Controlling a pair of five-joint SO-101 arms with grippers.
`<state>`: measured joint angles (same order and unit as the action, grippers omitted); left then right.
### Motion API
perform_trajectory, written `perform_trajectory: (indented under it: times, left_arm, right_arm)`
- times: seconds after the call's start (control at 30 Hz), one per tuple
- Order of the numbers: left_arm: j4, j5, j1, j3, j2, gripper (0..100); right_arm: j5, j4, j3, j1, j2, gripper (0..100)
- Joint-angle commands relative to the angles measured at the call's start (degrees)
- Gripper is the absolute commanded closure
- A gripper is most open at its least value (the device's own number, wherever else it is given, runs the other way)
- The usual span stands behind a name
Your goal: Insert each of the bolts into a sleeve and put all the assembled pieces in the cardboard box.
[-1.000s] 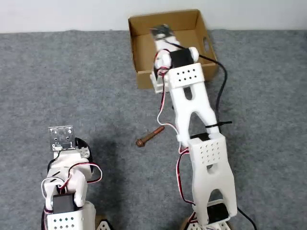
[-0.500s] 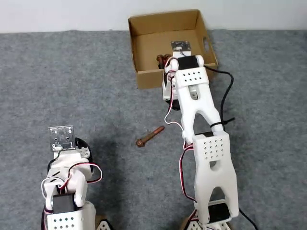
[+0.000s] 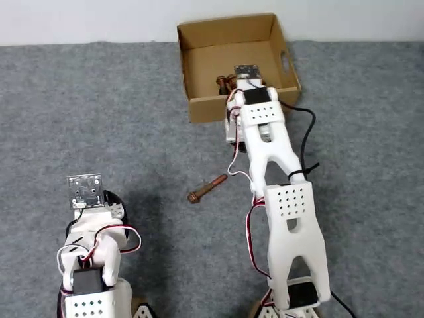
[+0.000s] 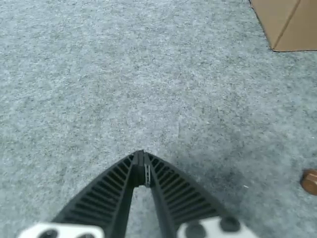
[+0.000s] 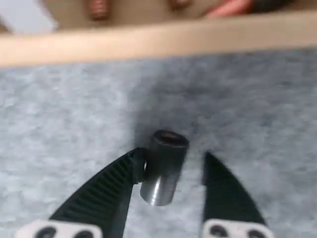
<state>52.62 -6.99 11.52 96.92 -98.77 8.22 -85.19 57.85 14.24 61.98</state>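
Grey carpet (image 3: 99,112) spreads below a white wall (image 3: 86,20); left gripper (image 4: 141,159) sits pinched closed, right gripper (image 5: 173,157) gapes around 1 dark sleeve (image 5: 162,171) beside the cardboard box (image 3: 205,109).

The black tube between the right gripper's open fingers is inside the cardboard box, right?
No. The black tube is between the open fingers of the right gripper, but it is not inside the cardboard box. It is outside, on the grey carpet in front of the box's wall. The right wrist view shows this.
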Motion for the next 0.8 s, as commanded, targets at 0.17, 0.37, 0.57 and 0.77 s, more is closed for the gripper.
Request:
perform_trajectory:
  times: [0.17,0.37,0.57,0.77]
  left_arm:
    - [-0.6,0.4,0.4,-0.1,0.0,99]
    - [-0.6,0.4,0.4,-0.1,0.0,99]
    - [-0.6,0.4,0.4,-0.1,0.0,99]
    - [-0.6,0.4,0.3,-0.1,0.0,99]
  right_arm:
    - [-0.4,-9.2,4.9,0.2,0.6,98.8]
    - [0.4,-18.0,15.0,-0.7,-0.2,99.1]
    - [2.1,-18.0,9.2,-1.7,-10.6,99.1]
    - [7.9,-17.9,-11.4,-3.2,-29.2,99.1]
